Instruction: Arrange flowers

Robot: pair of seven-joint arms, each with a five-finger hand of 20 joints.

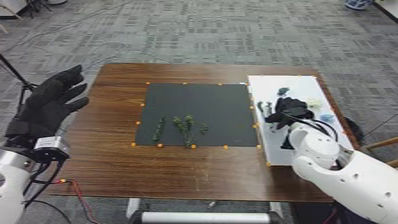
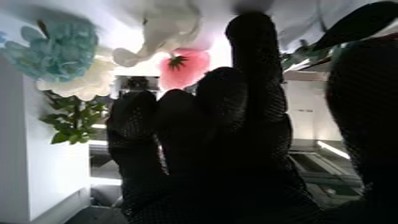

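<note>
Looks to me as though the delicate bit is picking up, because the right hand (image 1: pixel 289 111) is down among the flowers over the white board (image 1: pixel 298 82), on the table's (image 1: pixel 115 172) right side. That hand looks nearly closed, and I see nothing gripped in it. The wrist view has a pink flower (image 2: pixel 185 69) close by the fingertips, a blue flower (image 2: pixel 67 50) and a cream flower (image 2: pixel 84 82) off to 1 side, and a dark leaf (image 2: pixel 355 22) near the thumb. With everything that crowded, closing the hand could catch 2 blooms at once, or squash petals where only a stem was wanted. A thin stem might also slip inside the smooth curl of a glove, or roll flat against the board and refuse to be pinched. Over on the dark mat (image 1: pixel 200 100) lie 3 green pieces: a slim sprig (image 1: pixel 160 129), a branching sprig (image 1: pixel 185 131) and a small sprig (image 1: pixel 204 128), apart from each other. If the right hand crosses too low with a flower, a trailing stem could drag them askew. The left hand (image 1: pixel 55 100) is open over the table's left edge, clear of trouble.
</note>
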